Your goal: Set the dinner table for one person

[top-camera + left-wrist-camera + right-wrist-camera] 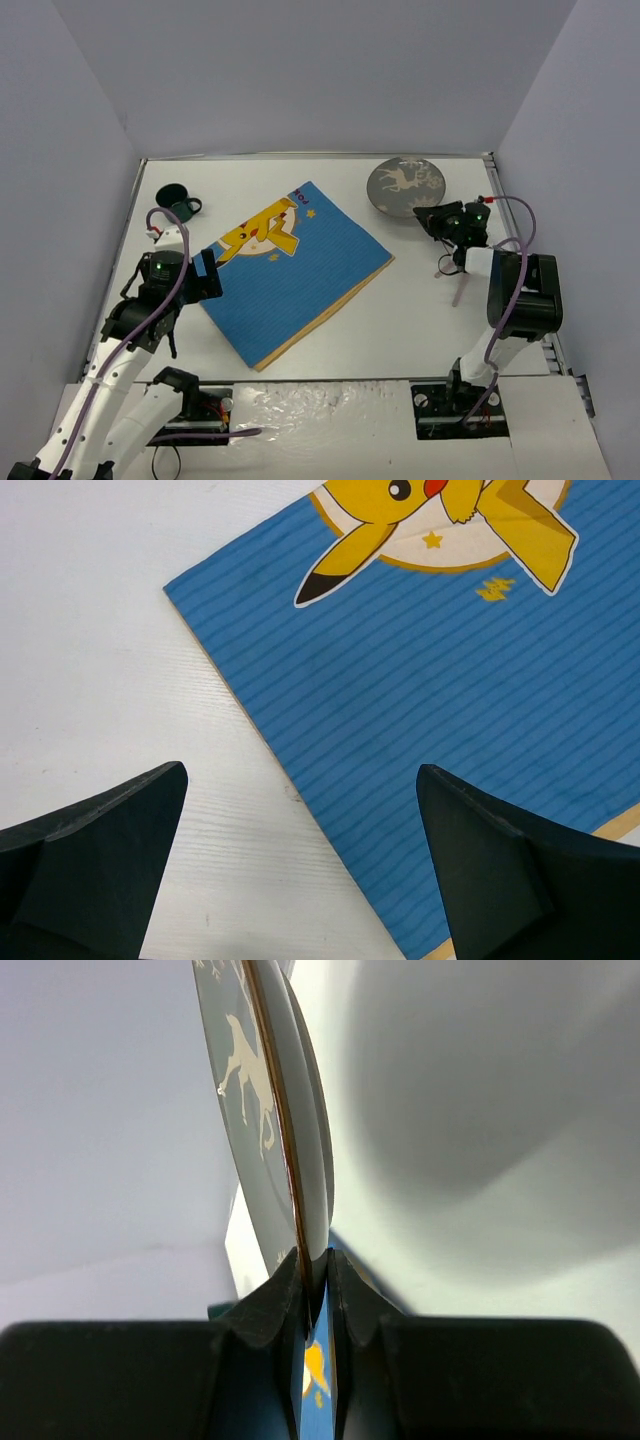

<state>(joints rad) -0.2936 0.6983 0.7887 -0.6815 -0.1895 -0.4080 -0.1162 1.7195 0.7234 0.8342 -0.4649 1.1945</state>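
Note:
A dark grey plate (405, 186) with pale deer figures is at the back right of the white dinner table (400, 320). My right gripper (438, 222) is shut on its near rim. In the right wrist view the plate (262, 1110) stands edge-on between the fingertips (280, 1295), casting a wide shadow on the table. My left gripper (210, 275) is open and empty, high over the left edge of the blue cartoon-print placemat (300, 270). In the left wrist view its gripper (300, 865) straddles the placemat's (450, 700) edge and bare table (100, 630).
A dark green cup (180, 201) stands at the back left. Grey walls close in the table on the left, back and right.

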